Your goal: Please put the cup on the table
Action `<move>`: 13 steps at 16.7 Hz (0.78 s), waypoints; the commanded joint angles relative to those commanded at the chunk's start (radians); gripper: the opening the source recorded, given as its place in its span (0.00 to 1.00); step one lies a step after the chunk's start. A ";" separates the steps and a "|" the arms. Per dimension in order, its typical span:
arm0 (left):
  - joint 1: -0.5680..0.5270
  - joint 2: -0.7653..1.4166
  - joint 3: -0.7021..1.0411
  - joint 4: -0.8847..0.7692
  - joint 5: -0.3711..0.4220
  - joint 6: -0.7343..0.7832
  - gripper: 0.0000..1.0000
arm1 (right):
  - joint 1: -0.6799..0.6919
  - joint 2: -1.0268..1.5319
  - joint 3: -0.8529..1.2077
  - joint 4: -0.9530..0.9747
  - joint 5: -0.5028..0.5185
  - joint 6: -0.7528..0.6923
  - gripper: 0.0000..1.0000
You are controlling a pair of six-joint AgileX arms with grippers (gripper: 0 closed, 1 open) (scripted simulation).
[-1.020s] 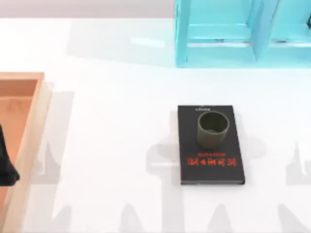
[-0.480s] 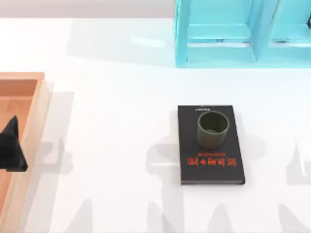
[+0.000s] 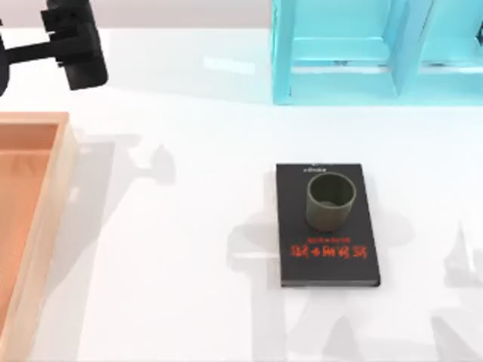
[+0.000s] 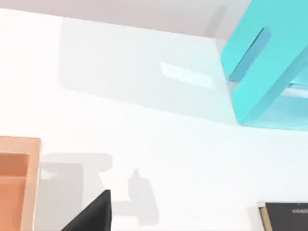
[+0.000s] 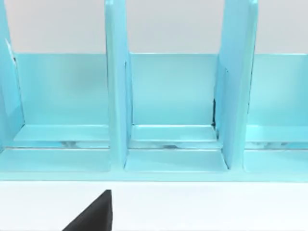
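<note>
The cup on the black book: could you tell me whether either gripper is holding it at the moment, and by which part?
Nothing holds it. The cup stands free on the black book, and the left gripper is far off at the table's far left corner.

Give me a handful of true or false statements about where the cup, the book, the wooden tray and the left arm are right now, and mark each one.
1. The small olive-grey cylindrical cup stands upright on the black book with red lettering. True.
2. The cup already rests on the bare white glossy table. False: it is on the book.
3. The orange-brown wooden tray lies at the table's left edge. True.
4. The left gripper is touching the cup. False: it is at the table's far left corner, well apart from the cup.
5. The turquoise partitioned shelf lies on the book. False: it stands behind the book, at the table's back.
</note>
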State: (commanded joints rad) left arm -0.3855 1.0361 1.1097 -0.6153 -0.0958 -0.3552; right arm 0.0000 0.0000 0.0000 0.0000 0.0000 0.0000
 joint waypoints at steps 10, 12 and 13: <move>-0.390 0.907 1.139 -0.517 -0.086 -0.410 1.00 | 0.000 0.000 0.000 0.000 0.000 0.000 1.00; -0.456 1.081 1.307 -0.628 -0.101 -0.468 1.00 | 0.000 0.000 0.000 0.000 0.000 0.000 1.00; -0.486 1.163 1.378 -0.682 -0.109 -0.493 1.00 | 0.000 0.000 0.000 0.000 0.000 0.000 1.00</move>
State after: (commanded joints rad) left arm -0.8710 2.1991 2.4879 -1.2973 -0.2044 -0.8485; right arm 0.0000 0.0000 0.0000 0.0000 0.0000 0.0000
